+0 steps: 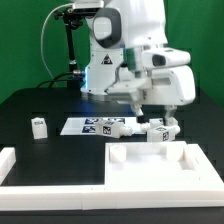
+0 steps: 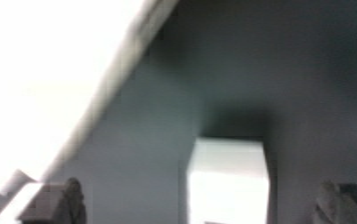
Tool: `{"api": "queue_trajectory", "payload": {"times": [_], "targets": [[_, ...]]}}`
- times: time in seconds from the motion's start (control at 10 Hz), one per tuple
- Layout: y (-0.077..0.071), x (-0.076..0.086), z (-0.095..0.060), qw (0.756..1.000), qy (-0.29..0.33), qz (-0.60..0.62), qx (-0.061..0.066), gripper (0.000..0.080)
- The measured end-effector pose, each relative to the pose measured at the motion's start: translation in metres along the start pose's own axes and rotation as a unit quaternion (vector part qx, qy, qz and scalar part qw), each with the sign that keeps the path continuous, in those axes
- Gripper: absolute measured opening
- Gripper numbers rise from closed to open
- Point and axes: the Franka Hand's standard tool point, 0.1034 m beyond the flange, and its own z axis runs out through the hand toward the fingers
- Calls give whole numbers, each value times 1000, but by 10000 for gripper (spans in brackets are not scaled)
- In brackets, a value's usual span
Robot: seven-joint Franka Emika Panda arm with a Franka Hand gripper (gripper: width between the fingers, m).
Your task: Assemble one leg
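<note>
Fingers (image 2: 50,203) of the gripper (image 1: 152,120) stand wide apart, open, with the leg (image 2: 230,178) between them. If they close off-centre, one finger may, I think, tip the leg.

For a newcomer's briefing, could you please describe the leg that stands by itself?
Find the marker board on the black table. Past its end on the exterior view's left stands a white leg. Unlike the other legs, clustered by the end effector, it stands alone.
</note>
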Motion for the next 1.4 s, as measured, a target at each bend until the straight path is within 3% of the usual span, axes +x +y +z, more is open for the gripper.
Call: {"api": "queue_trajectory", "payload": {"times": [0.1,0.4,0.5,0.6,0.8,1.0,1.1,1.4], "targets": [[10,0,-13,997,-10,71,-11,649],[9,4,-10,990,-5,139,-9,649],[12,5,-11,982,-2,188,-17,649],[20,12,-16,966,10,254,-48,649],[14,5,-11,940,8,340,-31,649],[15,17,-11,847,18,531,-25,649],[13,25,-10,835,19,550,-19,649],[13,22,-9,777,21,629,-17,649]]}}
